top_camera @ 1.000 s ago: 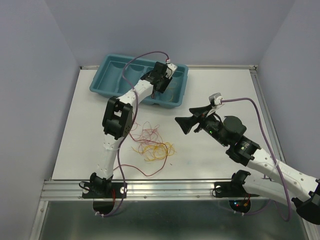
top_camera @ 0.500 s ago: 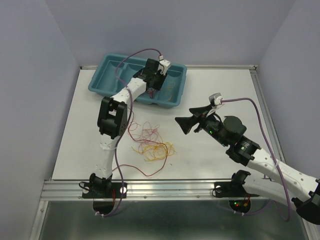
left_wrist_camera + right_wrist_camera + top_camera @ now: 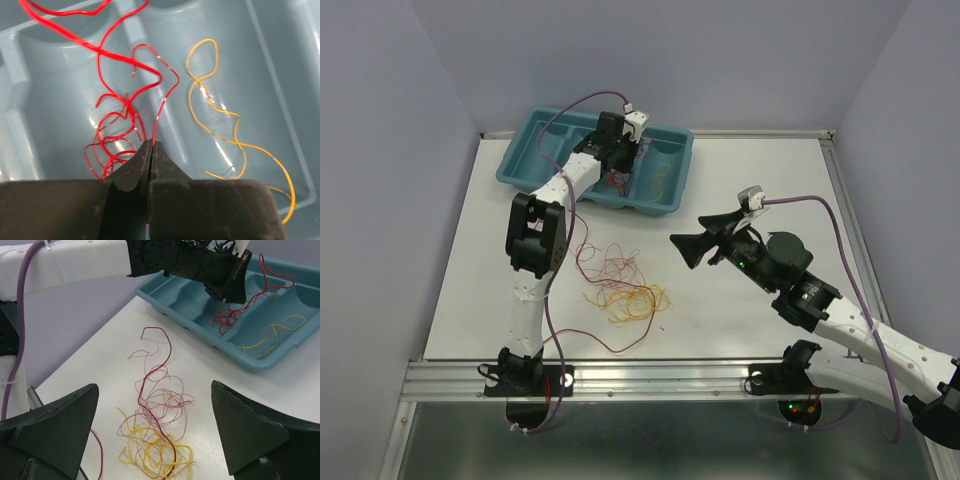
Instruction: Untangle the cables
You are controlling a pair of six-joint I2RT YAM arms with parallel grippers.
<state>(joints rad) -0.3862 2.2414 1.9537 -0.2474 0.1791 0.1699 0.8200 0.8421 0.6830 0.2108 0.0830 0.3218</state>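
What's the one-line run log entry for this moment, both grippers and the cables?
left gripper: shut on red cable over tray | right gripper: open, facing tangle on table

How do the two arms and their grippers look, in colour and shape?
Both the left arm and right arm have white links, black joints and a purple cable. The left gripper and right gripper are black, with broad wedge-shaped fingers.
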